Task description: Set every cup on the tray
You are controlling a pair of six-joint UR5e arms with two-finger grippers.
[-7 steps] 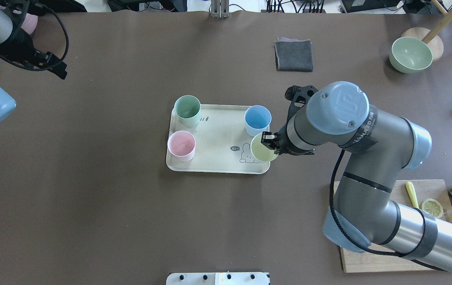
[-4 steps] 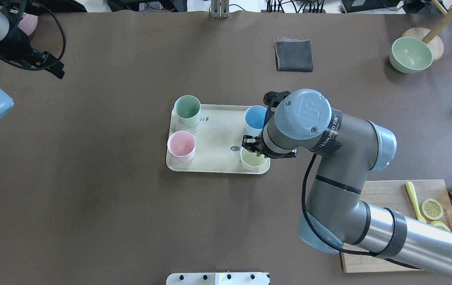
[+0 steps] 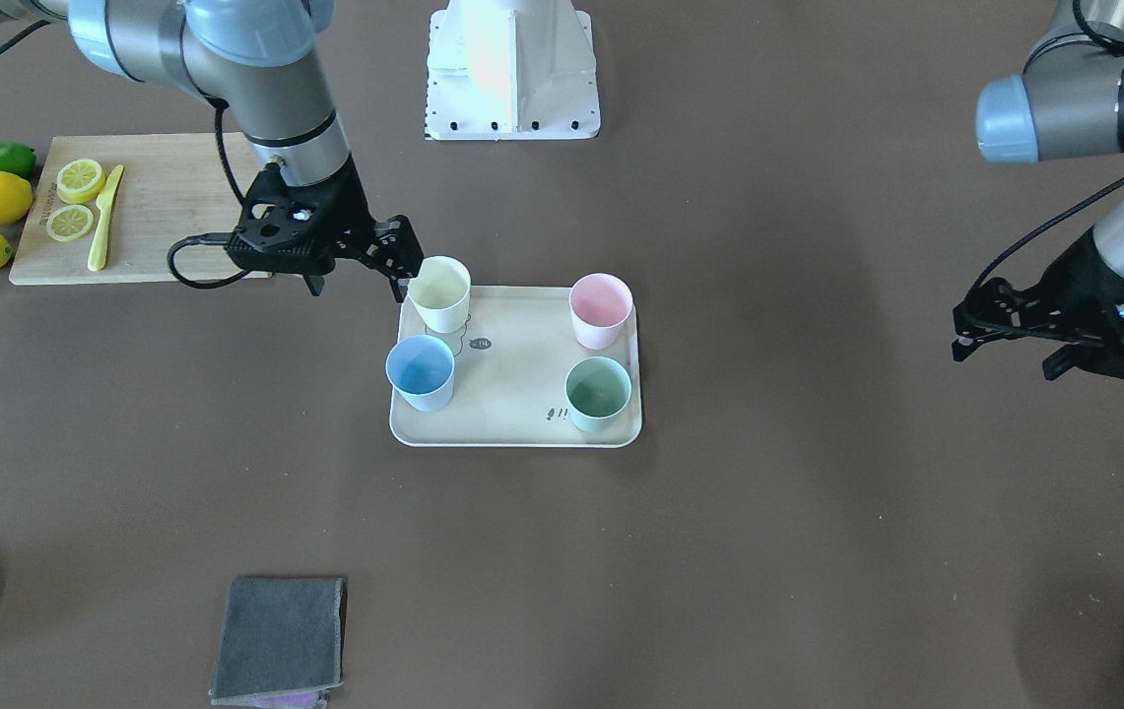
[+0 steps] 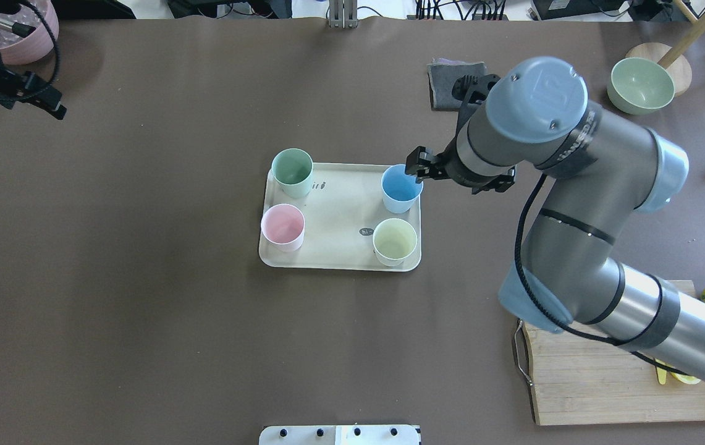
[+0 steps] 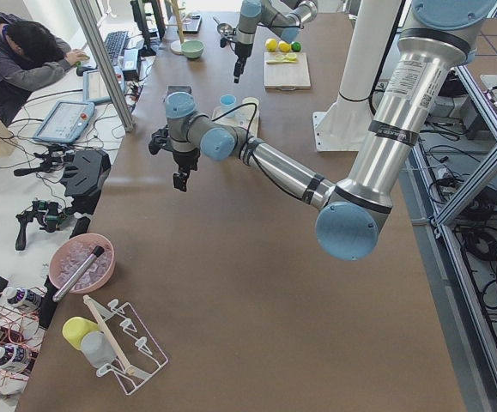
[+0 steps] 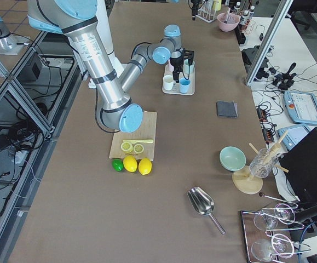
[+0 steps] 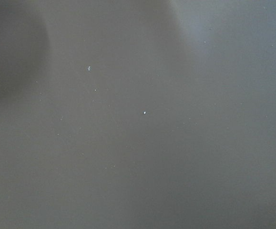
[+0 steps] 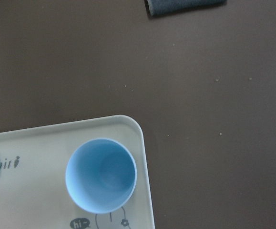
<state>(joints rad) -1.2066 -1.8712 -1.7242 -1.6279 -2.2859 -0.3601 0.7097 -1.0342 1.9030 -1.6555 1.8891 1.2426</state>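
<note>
Cups: you see four plain tapered tumblers, yellow [image 4: 395,241], blue [image 4: 401,185], pink [image 4: 282,225] and green [image 4: 292,170], all upright.
Where: one stands in each corner of the tray [image 4: 340,210], which is cream with rounded corners and a raised rim.
Right gripper [image 3: 357,281]: its jaws are spread wide and hold nothing. It hangs over the tray's edge by the blue cup, apart from the yellow one.
Left gripper [image 3: 1005,359]: your view shows it parted and empty, well apart from the tray.
</note>
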